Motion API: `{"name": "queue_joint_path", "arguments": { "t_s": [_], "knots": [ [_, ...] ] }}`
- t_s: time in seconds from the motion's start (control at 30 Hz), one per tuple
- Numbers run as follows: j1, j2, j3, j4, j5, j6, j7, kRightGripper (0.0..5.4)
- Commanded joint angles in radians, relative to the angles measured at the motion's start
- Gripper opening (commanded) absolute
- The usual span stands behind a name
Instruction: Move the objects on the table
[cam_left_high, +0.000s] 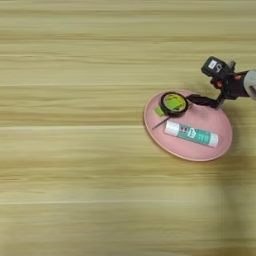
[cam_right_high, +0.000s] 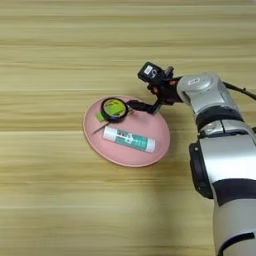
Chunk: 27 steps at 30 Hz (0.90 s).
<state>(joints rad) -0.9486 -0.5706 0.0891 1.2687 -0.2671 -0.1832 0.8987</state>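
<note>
Spread hand (cam_right_high: 141, 89), lower finger beside tape roll (cam_right_high: 114, 109).

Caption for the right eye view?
Right gripper open beside the tape roll on a pink plate holding a glue stick.

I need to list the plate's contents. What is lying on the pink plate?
On the pink plate lie the tape roll, the glue stick, a green block partly hidden by the roll, and a thin screwdriver, mostly covered.
</note>
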Motion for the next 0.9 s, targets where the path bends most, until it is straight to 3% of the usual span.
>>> {"name": "queue_joint_path", "arguments": {
  "t_s": [0.03, 0.37, 0.57, 0.9],
  "knots": [
    [-0.104, -0.038, -0.035, -0.070, 0.046, -0.009, -0.008, 5.36],
    [-0.069, -0.034, -0.133, -0.159, 0.188, -0.053, 0.087, 5.36],
    [0.006, -0.027, -0.193, -0.272, 0.308, -0.071, 0.197, 5.36],
    [0.195, -0.026, -0.281, -0.478, 0.528, -0.021, 0.412, 5.36]
  ]
}}
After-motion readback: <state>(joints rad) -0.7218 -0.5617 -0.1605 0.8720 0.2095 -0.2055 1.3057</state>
